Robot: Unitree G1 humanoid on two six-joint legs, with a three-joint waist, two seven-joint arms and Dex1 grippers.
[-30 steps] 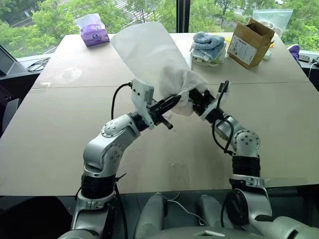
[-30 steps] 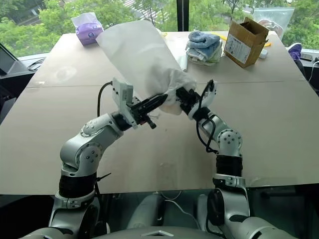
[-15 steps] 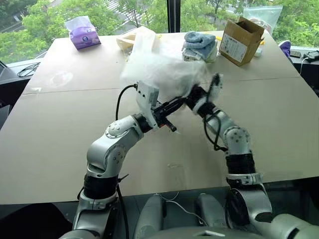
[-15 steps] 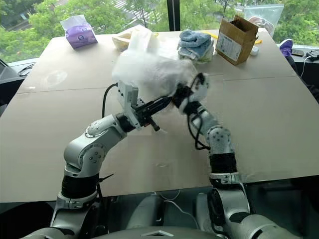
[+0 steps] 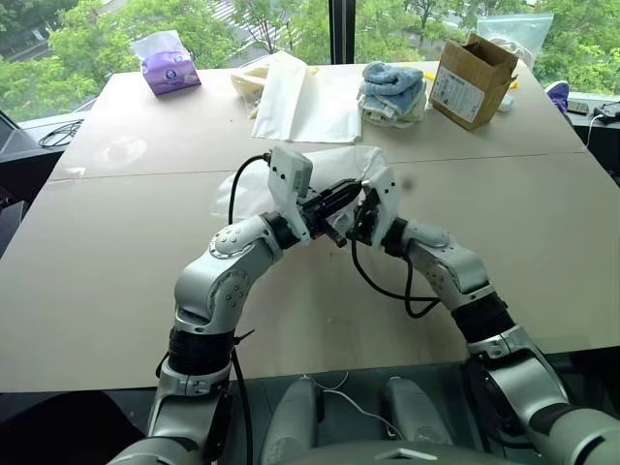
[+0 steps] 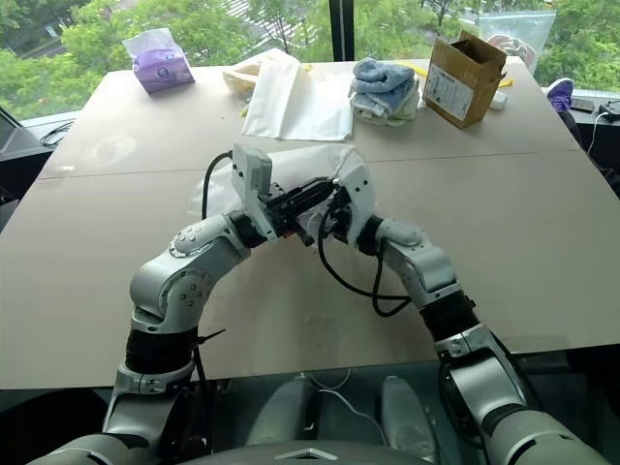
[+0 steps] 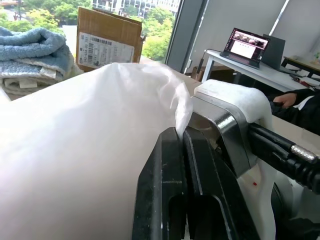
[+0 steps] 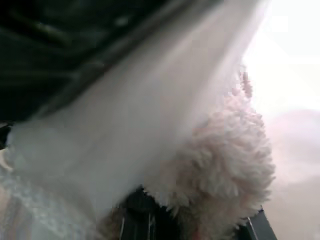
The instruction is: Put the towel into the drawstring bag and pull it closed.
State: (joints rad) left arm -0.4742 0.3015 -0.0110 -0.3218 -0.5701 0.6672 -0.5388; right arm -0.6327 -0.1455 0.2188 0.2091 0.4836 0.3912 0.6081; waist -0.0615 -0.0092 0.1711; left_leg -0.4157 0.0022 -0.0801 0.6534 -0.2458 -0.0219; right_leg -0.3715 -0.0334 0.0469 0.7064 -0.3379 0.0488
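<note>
The drawstring bag [image 5: 356,163] is a thin white pouch slumped low over the middle of the table. My left gripper [image 5: 335,197] is shut on the bag's edge; in the left wrist view the fabric [image 7: 75,150] is pinched between the black fingertips [image 7: 170,137]. My right gripper [image 5: 364,215] points left at the same spot, close against the left one. In the right wrist view the fluffy cream towel [image 8: 220,170] sits at the right fingers, with the bag's thin cloth [image 8: 150,125] draped over it. From the head views the towel is hidden.
At the back of the table lie a purple tissue pack [image 5: 170,60], flat white bags [image 5: 308,102], folded blue and white towels [image 5: 392,92], a cardboard box [image 5: 470,82] and a clear plastic bag [image 5: 528,34]. A person's hand [image 7: 282,100] rests by a laptop [image 7: 245,45].
The bag, held up high before, has dropped low over the table. My right hand has rolled and moved left, close to the left gripper. The left hand has stayed put.
</note>
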